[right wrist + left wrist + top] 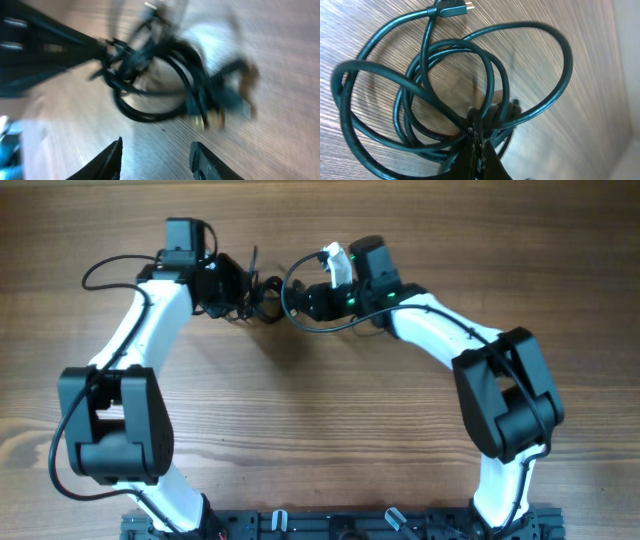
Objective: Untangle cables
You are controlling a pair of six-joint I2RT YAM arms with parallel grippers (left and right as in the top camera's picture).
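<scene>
Overhead, the cables [262, 298] lay clumped at the far side of the table [330, 420], between the left gripper [240, 295] and the right gripper [300, 304]. Left wrist: the left gripper pinched crossing strands. Right wrist: the right gripper gaped wide and empty, the clump just ahead.

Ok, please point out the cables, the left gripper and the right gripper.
cables [492, 80]: left wrist view, on an inner loop strand.
left gripper [475, 125]: left wrist view, at the tips closed on the cables.
right gripper [156, 146]: right wrist view, midway between the open fingertips.
</scene>
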